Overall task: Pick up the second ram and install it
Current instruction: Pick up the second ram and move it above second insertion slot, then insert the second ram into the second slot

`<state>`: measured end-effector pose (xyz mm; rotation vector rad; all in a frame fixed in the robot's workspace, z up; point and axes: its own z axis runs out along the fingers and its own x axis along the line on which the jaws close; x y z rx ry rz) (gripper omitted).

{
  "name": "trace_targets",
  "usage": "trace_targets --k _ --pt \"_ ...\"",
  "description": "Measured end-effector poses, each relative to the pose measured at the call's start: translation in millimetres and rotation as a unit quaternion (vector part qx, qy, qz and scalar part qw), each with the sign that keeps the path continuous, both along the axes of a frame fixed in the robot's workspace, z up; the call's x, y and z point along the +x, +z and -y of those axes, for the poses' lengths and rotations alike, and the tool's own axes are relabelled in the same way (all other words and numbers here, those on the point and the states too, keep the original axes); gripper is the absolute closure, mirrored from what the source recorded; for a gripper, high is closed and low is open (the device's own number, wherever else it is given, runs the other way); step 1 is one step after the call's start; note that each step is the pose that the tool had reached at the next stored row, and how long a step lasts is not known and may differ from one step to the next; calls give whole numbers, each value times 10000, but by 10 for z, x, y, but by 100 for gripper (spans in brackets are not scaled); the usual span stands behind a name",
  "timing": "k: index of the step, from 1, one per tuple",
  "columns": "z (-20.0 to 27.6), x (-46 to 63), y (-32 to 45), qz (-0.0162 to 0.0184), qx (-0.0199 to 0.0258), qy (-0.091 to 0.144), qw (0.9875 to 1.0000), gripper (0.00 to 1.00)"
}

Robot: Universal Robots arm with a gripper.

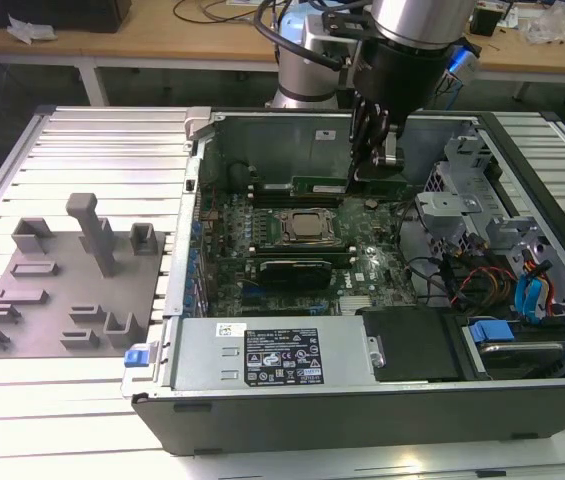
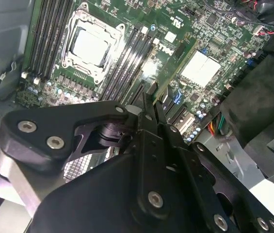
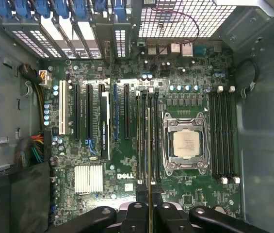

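Now, pickup: done, by the look of it. Thin dark green memory stick [image 3: 149, 145] off any rest and inside the open dark computer case [image 1: 362, 425].
Fingers: closed on the memory stick's middle, gripper [image 3: 149, 208] pinching it edge-on in both wrist views.
Stick position: lined up along the long black memory slots [image 3: 141, 136], just beside the square metal processor socket [image 3: 185, 145], between that socket and the expansion slots.
Install: not finished, judging from the grip on the board.
Contact: touching a slot or hanging just above one, cannot tell; edge-on look flattening any gap.
Exterior view: gripper [image 1: 372, 165] low in the case near its far wall, green strip [image 1: 317, 184] jutting toward the exterior view's left.
Hidden: gripped middle buried between the fingers; one face of the stick turned away; slot clips too small to read; a first stick already seated or not, unclear.
Elsewhere: grey plastic fixture plate with upright posts [image 1: 62, 300] on the slatted metal surface [image 1: 92, 140], well apart from the case.
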<state>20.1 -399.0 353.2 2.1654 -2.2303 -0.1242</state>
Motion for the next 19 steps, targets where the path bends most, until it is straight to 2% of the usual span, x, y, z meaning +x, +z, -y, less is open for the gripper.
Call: trace_targets --k 7,11,13,15,19 --pt "0 4 -16 0 0 0 10000 89" --pt "-4 17 -91 0 0 11 10000 89" --pt "-7 27 -162 0 -3 19 10000 89" --pt "-12 46 -266 0 -2 26 10000 89" --pt "-16 55 -350 0 -2 37 10000 89"
